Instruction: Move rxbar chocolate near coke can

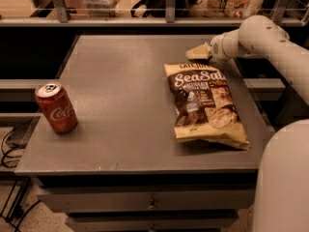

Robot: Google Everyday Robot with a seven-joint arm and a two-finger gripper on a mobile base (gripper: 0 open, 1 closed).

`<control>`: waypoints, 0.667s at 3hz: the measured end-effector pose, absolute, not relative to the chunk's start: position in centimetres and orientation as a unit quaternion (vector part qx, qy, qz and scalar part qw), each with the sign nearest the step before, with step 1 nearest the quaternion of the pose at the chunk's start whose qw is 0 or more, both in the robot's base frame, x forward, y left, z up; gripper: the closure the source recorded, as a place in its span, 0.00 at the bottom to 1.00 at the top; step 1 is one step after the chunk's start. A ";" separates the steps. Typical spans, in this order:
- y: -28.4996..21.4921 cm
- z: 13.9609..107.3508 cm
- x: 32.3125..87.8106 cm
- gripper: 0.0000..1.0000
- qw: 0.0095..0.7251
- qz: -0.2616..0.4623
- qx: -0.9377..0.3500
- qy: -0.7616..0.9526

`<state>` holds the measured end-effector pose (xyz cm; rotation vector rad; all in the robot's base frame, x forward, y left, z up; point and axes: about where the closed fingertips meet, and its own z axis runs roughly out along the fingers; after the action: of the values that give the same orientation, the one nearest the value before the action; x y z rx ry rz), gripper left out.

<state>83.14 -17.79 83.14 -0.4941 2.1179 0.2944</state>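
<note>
Just beyond crinkled chip bag (205, 103), gripper (197, 53), cylindrical coke can (56, 107)

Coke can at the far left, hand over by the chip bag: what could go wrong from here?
1. The hand sits right at the top edge of the chip bag, by the rxbar chocolate. It might catch or drag the bag instead.
2. The coke can stands upright close to the left edge of the table. A sweep across from the right could tip it or push it off.
</note>
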 end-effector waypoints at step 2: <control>-16.8 84.2 82.9 0.85 0.458 0.123 -0.206 0.856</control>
<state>82.92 -16.78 84.17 -0.5077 2.1085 0.3035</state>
